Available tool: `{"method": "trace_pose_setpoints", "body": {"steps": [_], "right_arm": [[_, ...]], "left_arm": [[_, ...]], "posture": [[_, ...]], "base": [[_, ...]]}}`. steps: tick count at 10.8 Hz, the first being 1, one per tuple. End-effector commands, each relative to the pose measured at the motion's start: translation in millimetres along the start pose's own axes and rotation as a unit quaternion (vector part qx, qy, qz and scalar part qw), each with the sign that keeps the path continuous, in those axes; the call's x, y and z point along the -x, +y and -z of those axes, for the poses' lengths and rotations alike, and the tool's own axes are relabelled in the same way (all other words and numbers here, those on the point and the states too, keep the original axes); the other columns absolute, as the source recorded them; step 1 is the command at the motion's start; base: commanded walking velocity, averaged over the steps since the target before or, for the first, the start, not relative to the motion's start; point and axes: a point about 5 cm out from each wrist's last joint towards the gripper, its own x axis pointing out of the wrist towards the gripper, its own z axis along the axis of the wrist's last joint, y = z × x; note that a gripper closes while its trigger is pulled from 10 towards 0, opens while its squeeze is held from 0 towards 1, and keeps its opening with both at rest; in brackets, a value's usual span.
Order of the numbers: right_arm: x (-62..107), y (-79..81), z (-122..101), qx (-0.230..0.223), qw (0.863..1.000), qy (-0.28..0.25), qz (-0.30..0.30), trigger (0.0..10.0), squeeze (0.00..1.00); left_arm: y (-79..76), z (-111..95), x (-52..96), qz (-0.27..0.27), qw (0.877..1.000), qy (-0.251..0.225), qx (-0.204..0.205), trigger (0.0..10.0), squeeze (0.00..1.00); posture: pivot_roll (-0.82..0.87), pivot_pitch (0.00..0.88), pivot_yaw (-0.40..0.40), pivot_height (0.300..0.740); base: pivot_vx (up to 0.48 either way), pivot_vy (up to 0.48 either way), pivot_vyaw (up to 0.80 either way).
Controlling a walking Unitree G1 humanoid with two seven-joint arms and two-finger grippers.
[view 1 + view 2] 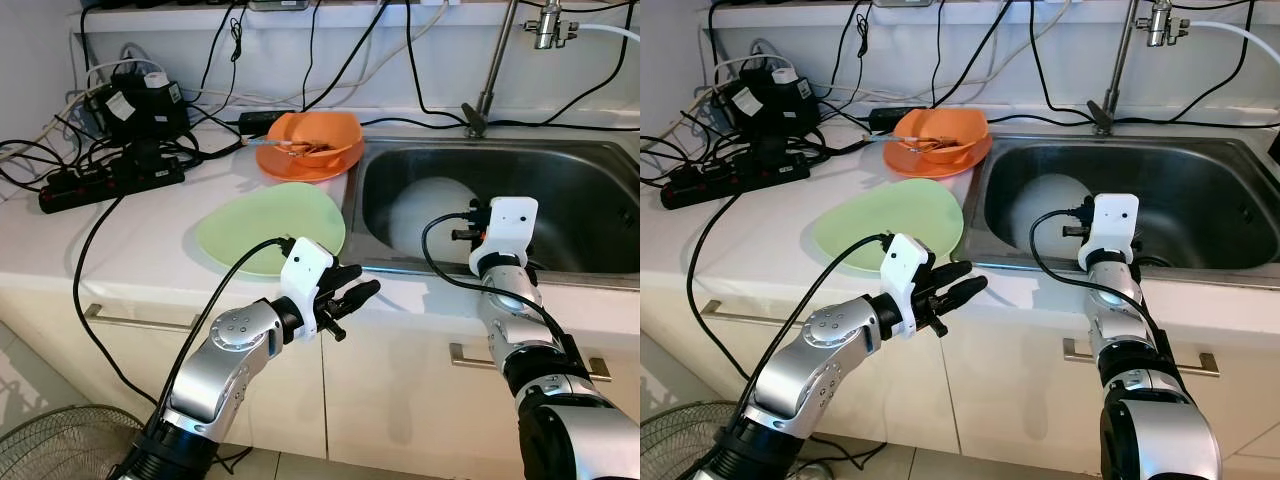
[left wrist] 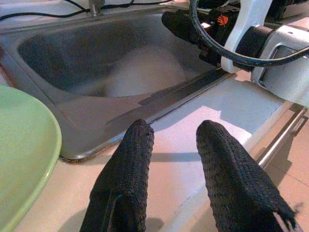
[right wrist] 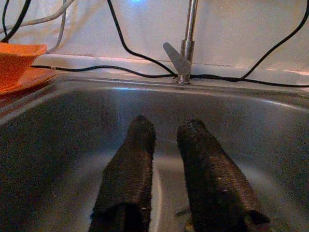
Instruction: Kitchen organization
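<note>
The left end effector (image 1: 355, 292) hovers released and empty over the worktop (image 1: 150, 245) edge beside the green plate (image 1: 272, 228); the right end effector (image 3: 166, 159), released too, reaches into the sink (image 1: 580, 200), near a white plate (image 1: 430, 205)

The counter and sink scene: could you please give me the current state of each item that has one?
Green plate: empty, flat on the counter beside the sink.
Orange bowl: upright on an orange plate, holding utensils.
Sink: a white plate lies inside.
Left gripper: open, empty, over the counter edge.
Right gripper: open, empty, inside the sink.
</note>
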Motion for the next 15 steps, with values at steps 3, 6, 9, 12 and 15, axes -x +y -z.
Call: {"method": "trace_pose_setpoints", "body": {"steps": [3, 6, 9, 12, 15], "right_arm": [[5.0, 9.9, 10.9, -0.002, 1.000, 0.021, -0.016, 10.0, 1.00], [5.7, 11.8, 11.5, -0.003, 1.000, 0.020, -0.018, 10.0, 0.00], [-0.5, 9.7, -5.9, -0.028, 0.999, -0.026, -0.003, 10.0, 0.00], [-6.5, 11.0, -33.1, -0.054, 0.994, -0.094, -0.002, 10.0, 0.00], [-3.9, 12.7, -36.6, -0.068, 0.991, -0.113, -0.003, 10.0, 0.00]], "left_arm": [[-1.0, -1.7, 2.1, 0.003, 1.000, 0.005, -0.012, 10.0, 0.00], [-1.0, -0.9, 1.6, 0.003, 1.000, 0.006, -0.012, 10.0, 0.00], [3.6, -3.6, 0.5, -0.017, 1.000, -0.008, -0.012, 10.0, 0.00], [17.4, -4.1, -3.6, -0.089, 0.994, -0.051, -0.043, 10.0, 0.00], [16.3, 3.6, -3.4, -0.096, 0.993, -0.069, -0.027, 10.0, 0.00]], "posture": [[0.06, 0.000, 0.081, 0.740], [0.06, 0.003, 0.083, 0.740], [0.06, 0.005, 0.085, 0.740], [0.05, 0.005, 0.086, 0.740], [0.05, 0.007, 0.083, 0.740]], "base": [[0.000, 0.000, 0.00], [0.000, 0.000, 0.00], [0.000, 0.000, 0.00], [0.000, 0.000, 0.00], [0.000, 0.000, 0.00]]}}
